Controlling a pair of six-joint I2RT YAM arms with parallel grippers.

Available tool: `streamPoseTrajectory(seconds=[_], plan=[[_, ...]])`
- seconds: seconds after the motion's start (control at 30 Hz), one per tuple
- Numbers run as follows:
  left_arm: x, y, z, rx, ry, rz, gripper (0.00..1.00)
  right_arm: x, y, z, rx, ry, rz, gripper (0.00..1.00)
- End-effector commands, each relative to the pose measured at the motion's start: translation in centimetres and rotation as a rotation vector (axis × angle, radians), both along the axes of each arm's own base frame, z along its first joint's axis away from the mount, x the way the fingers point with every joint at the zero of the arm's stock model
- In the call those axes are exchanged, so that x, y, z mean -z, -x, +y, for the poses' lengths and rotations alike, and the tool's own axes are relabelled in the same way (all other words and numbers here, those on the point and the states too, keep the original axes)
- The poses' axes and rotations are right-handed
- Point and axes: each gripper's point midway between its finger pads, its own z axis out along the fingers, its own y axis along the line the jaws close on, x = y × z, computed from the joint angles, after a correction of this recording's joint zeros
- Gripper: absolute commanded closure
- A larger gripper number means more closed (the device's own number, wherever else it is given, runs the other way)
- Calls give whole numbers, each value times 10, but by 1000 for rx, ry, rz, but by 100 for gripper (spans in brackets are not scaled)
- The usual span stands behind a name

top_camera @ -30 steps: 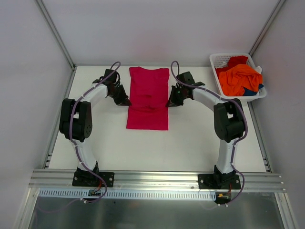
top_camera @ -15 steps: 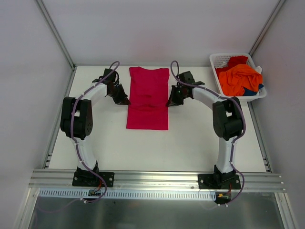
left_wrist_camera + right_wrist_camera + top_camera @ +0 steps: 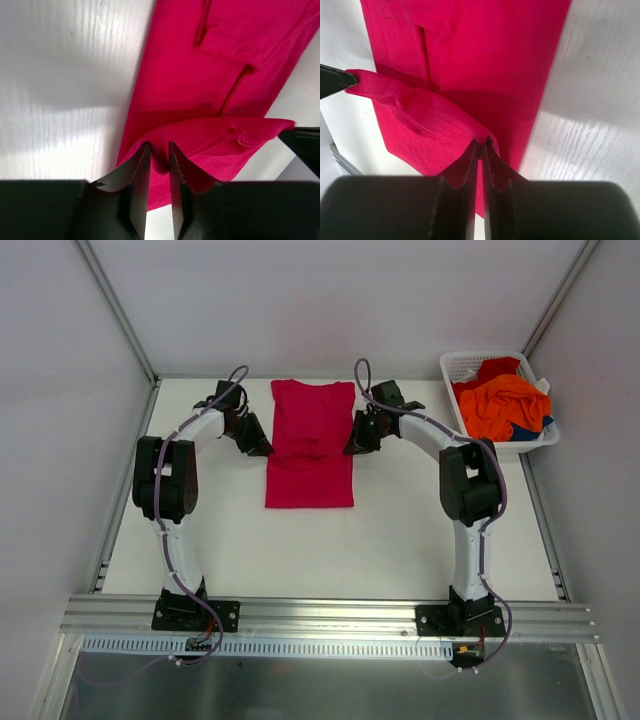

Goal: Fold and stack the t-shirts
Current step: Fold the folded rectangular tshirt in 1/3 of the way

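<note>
- Your left gripper (image 3: 159, 146) is pinching a fold of the magenta-pink t-shirt (image 3: 311, 443); the fingers (image 3: 142, 165) stand slightly apart with cloth bunched between the tips.
- Your right gripper (image 3: 481, 144) is clenched on the same shirt's opposite edge; its fingers (image 3: 470, 165) are nearly touching, with a thin pinch of cloth at the tips.
- The shirt lies flat as a long folded strip between your two grippers, left gripper (image 3: 254, 445) at its left edge, right gripper (image 3: 354, 443) at its right edge, both about mid-length.
- A ridge of cloth is lifted between the two pinch points; in each wrist view the raised fold runs from your fingertips toward the other gripper's dark tip.
- Ahead of each gripper the rest of the shirt lies on the white table (image 3: 400, 530), with folded sleeve seams visible.
- Well off to the right of your right gripper, at the table's far corner, sits the white basket (image 3: 463, 365) holding an orange t-shirt (image 3: 503, 405) on top, with red (image 3: 495, 368) and blue (image 3: 540, 425) cloth under it.
</note>
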Motion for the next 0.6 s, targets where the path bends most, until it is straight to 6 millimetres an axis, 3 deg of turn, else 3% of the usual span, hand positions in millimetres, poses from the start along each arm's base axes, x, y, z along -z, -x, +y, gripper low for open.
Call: streamPoseTrajectory(seconds=[0.0,0.07,0.1,0.13,0.17,0.2,0.27,0.3,0.43,0.47,0.53,0.57], plan=[[-29,-26,-4,28,53,-92,78,-24,-14,1,-26,-23,-45,83],[-35,-33,-4,31,59,-110,65,-32,-18,-1,-21,-24,-56,80],[-46,-42,-7,41,73,-140,44,-41,-24,-2,-15,-34,-75,67],[-45,-44,-7,45,80,-135,32,-46,-25,0,-21,-49,-78,56],[-54,-47,-6,48,83,-142,27,-50,-24,-2,-20,-49,-69,39],[-56,-49,-5,49,78,-144,23,-64,-28,-1,-26,-58,-93,32],[-67,-52,3,43,62,-165,19,-74,-27,-5,-40,-53,-108,22],[-73,-52,6,41,60,-176,15,-87,-28,-6,-42,-60,-135,20],[-104,-42,17,49,37,-244,12,-102,-11,-5,-66,-92,-154,19],[-98,-32,16,57,39,-221,12,-101,-5,-5,-72,-92,-154,19],[-106,-17,17,63,40,-231,12,-92,16,-9,-90,-74,-144,19],[-90,-1,18,62,34,-181,13,-86,22,-12,-98,-58,-143,18]])
